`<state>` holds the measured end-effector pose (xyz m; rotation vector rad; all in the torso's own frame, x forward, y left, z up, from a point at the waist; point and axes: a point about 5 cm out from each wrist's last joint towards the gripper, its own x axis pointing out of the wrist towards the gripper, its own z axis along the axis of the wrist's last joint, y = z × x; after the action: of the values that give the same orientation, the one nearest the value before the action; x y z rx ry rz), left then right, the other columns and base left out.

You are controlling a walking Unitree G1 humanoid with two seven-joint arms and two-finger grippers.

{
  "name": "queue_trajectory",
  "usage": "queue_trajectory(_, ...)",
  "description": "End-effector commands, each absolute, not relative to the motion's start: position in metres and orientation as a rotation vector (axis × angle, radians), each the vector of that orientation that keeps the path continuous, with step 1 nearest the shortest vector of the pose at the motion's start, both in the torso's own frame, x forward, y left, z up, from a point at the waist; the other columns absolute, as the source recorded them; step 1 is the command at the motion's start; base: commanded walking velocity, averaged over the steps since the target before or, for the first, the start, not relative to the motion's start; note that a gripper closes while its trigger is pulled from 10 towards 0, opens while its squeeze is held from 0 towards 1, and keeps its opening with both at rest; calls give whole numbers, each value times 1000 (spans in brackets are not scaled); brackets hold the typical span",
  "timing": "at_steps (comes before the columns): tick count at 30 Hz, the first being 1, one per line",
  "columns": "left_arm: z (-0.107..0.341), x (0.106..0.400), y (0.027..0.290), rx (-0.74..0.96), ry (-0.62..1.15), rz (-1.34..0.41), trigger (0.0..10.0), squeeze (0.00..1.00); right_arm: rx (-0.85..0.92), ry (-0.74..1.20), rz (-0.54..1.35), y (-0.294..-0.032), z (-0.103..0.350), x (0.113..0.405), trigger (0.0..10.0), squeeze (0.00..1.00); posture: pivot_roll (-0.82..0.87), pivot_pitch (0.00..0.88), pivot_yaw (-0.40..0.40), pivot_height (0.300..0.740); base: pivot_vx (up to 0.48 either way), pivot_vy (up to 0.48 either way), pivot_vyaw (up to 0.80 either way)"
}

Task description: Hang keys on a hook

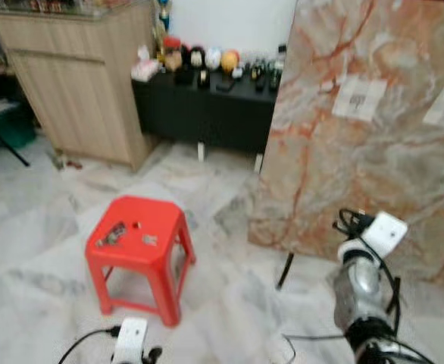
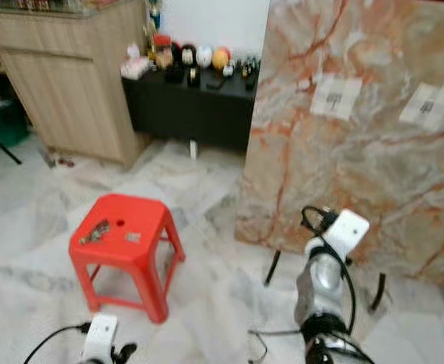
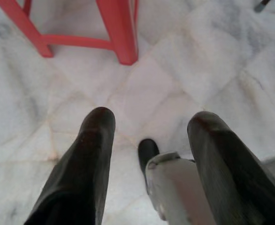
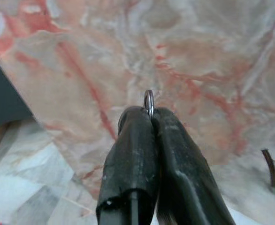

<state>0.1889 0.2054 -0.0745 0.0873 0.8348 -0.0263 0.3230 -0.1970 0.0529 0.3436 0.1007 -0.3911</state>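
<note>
Key ring (image 4: pixel 148 101): thin metal loop pinched between tips of right gripper (image 4: pixel 151 115), marble panel (image 4: pixel 184 61) ahead; pickup done, hanging left, hook unidentifiable.

Eye views: right arm (image 1: pixel 358 284) raised at 4 o'clock; small items on red stool (image 1: pixel 139 243) at 8 o'clock.

Left wrist: left gripper (image 3: pixel 149 136) fingers spread, holding nothing, above floor.

Both head eyes look forward and down, sharing the red stool (image 1: pixel 137 241) and marble slab (image 1: pixel 366 129); left wrist faces the floor (image 3: pixel 175 75) closely, right wrist the slab.
</note>
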Motion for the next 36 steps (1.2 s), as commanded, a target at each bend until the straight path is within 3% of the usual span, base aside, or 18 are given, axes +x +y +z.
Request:
queue_trajectory(1, -76, 188, 199, 92, 849, -55, 10000, 0, 331, 93, -413, -206, 54, 322, 10000, 0, 82, 0, -62, 740, 0, -304, 0)
queue_trajectory(10, -78, 185, 196, 91, 855, -64, 10000, 0, 329, 84, -416, -209, 56, 323, 10000, 0, 86, 0, -70, 740, 0, -307, 0)
queue_trajectory(31, -76, 188, 198, 16, 836, -14, 10000, 0, 331, 51, -440, -214, 67, 330, 10000, 0, 74, 0, -78, 740, 0, 0, 0)
queue_trajectory(36, -77, 188, 197, 14, 837, -15, 10000, 0, 334, 42, -444, -214, 70, 332, 10000, 0, 68, 0, -76, 740, 299, 0, 0)
